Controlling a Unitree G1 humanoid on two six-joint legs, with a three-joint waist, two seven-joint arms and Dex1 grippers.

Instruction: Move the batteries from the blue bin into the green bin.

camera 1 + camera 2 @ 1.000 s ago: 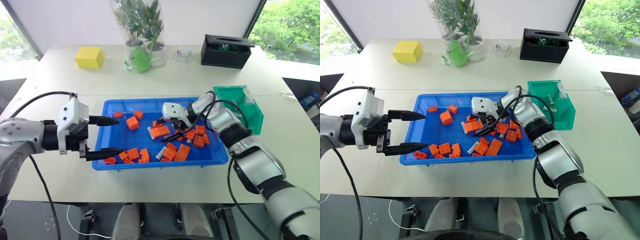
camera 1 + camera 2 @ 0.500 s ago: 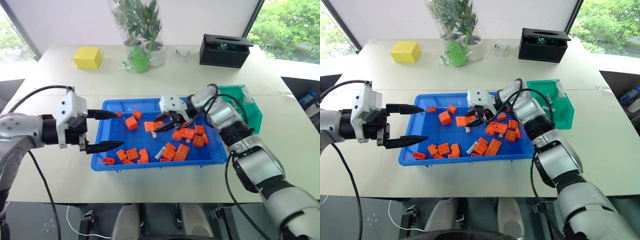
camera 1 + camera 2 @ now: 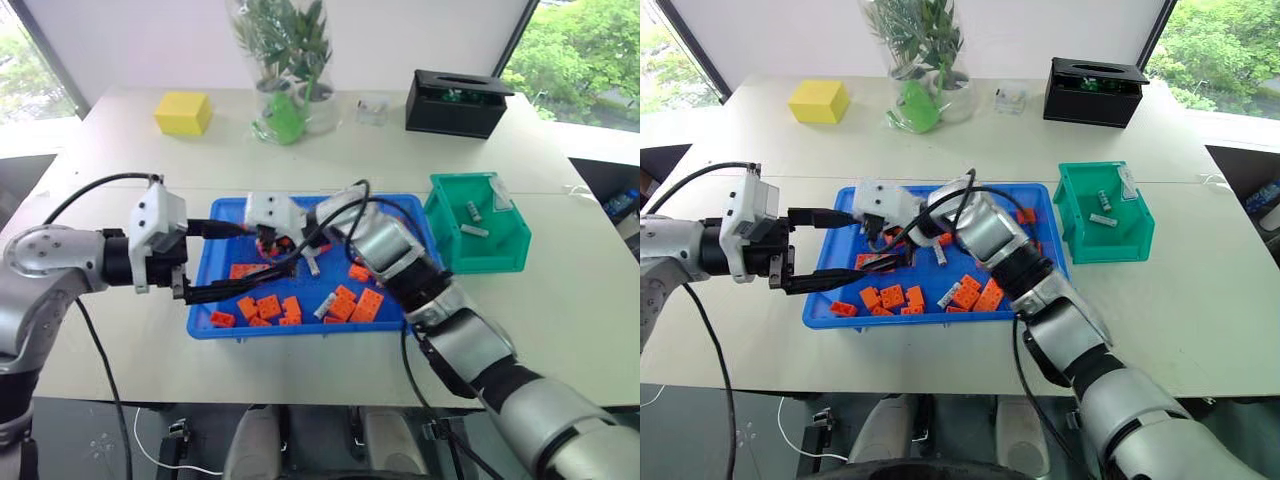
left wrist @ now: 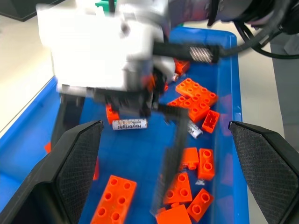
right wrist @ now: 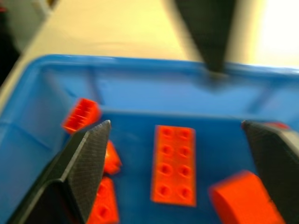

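- Blue bin (image 3: 225, 325)'s left edge: left gripper (image 3: 212, 261) hangs over it, fingers open, empty, much as before
- Orange bricks (image 3: 262, 306) lie along the near edge
- Right gripper (image 3: 883, 246) has swung across from the bin's right half to its left end, fingers spread, empty — orange brick just released there, to my eye
- Silvery battery (image 4: 129, 124) lies labelled on the bin floor beneath it; another (image 3: 313, 263) mid-bin
- Green bin (image 3: 500, 250), off the right edge, holds two batteries (image 3: 474, 230)

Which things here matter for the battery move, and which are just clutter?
Job: batteries, blue bin, green bin, right gripper.
Clutter: orange bricks, yellow block, black box, plant vase.
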